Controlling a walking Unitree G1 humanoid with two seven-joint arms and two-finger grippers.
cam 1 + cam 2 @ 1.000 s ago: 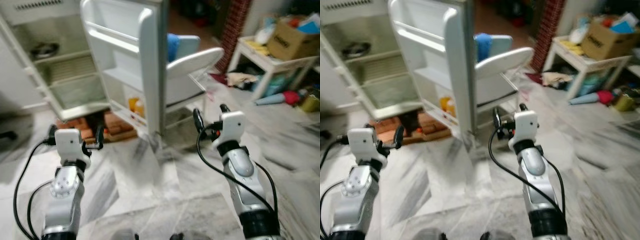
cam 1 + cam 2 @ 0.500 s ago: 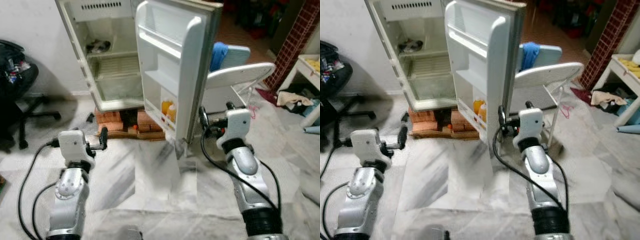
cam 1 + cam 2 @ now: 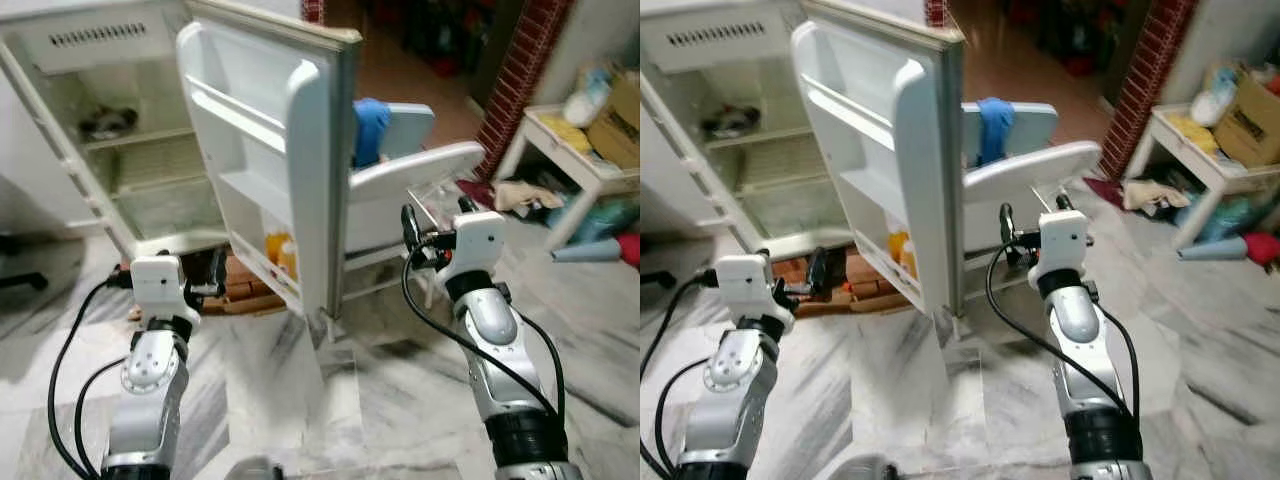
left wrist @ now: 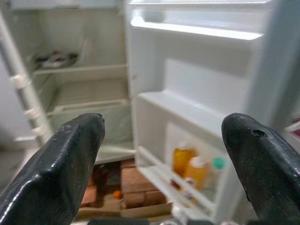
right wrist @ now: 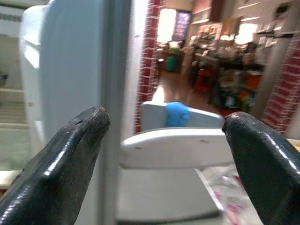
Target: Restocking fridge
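Ahead of the robot and to its left, the fridge (image 3: 150, 150) stood with its door (image 3: 290, 150) swung wide, the door's edge pointing toward the camera so that it rose between the two arms. The left hand (image 3: 185, 285) was held low in front of the open compartment, its two black fingers (image 4: 61, 164) spread apart and holding nothing; along them the cabinet shelves and the inner side of the door were both seen. The right hand (image 3: 435, 225) was on the other side of the door, near its outer face and just beside a white chair (image 3: 400, 180) with a blue cloth (image 3: 370, 125) over its back, and its fingers (image 5: 70, 159) were also spread wide with nothing between them. The shelves of the cabinet looked almost bare (one dark object lay on the upper shelf, too blurred to name), and two orange bottles (image 3: 280, 250) sat in the lowest door rack. Neither hand carried anything to put away. I judged that the goods for restocking were more likely on the white bench (image 3: 580, 160) well apart to the right, where a cardboard box (image 3: 615, 115) and other things stood, so the right arm was the nearer one for fetching, while the left arm was better placed for reaching the shelves.
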